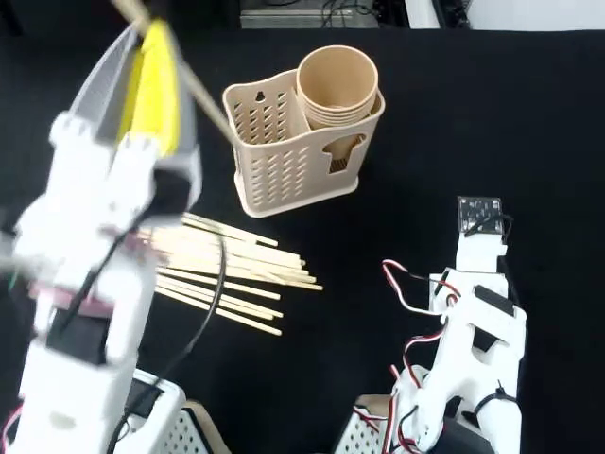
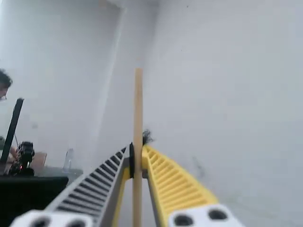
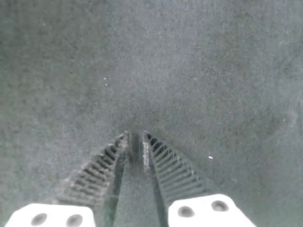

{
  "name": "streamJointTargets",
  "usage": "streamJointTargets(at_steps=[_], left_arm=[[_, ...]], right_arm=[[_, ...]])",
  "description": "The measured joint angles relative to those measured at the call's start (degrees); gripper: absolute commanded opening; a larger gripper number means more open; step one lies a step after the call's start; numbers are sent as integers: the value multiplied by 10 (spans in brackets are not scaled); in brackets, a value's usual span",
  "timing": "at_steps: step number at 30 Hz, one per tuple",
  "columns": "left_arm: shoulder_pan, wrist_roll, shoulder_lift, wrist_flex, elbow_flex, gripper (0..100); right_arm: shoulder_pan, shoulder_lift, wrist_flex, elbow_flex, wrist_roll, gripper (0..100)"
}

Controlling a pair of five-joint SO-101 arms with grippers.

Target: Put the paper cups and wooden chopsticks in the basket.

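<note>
With the left gripper (image 2: 137, 163) jaws clenched on a pale wooden chopstick (image 2: 138, 109), steer its end into the beige slotted plastic basket (image 1: 274, 161), seemingly its free compartment; the right gripper (image 3: 135, 146) jaws are closed, empty.

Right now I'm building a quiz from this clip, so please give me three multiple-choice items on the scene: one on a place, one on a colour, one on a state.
1. Where are the paper cups?
A. stacked in one compartment of the basket
B. lying on their sides by the arms
C. in the right gripper

2. What colour is the basket?
A. black
B. beige
C. blue

3. What does the left gripper hold?
A. nothing
B. a cup
C. one chopstick

Answers:
1. A, the high view shows the cups nested upright inside one compartment.
2. B, its slotted walls are pale beige against the black table.
3. C, the left wrist view shows the grey and yellow fingers pinched on a single stick, while a pile of others lies on the table.
</note>
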Motion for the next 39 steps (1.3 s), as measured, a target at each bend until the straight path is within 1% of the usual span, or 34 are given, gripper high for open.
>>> streamJointTargets(at_steps=[5, 10, 15, 19, 21, 24, 28, 32, 36, 39], left_arm=[[2, 0, 158, 29, -117, 28], [1, 0, 252, 29, -152, 27], [1, 0, 286, -19, -153, 27], [-1, 0, 291, -34, -154, 27], [-10, 0, 292, -52, -143, 27], [-21, -4, 292, -108, -104, 27], [-19, -73, 292, -204, -27, 27], [-19, -91, 293, -294, 35, 28], [-19, -91, 292, -291, 37, 29], [-19, -91, 292, -244, 59, 29]], right_arm=[[0, 0, 0, 0, 0, 54], [0, 0, 0, 0, 0, 54], [0, 0, 0, 0, 0, 54], [0, 0, 0, 0, 0, 54], [0, 0, 0, 0, 0, 54], [0, 0, 0, 0, 0, 54], [0, 0, 0, 0, 0, 54], [0, 0, 0, 0, 0, 54], [0, 0, 0, 0, 0, 54], [0, 0, 0, 1, 3, 54]])
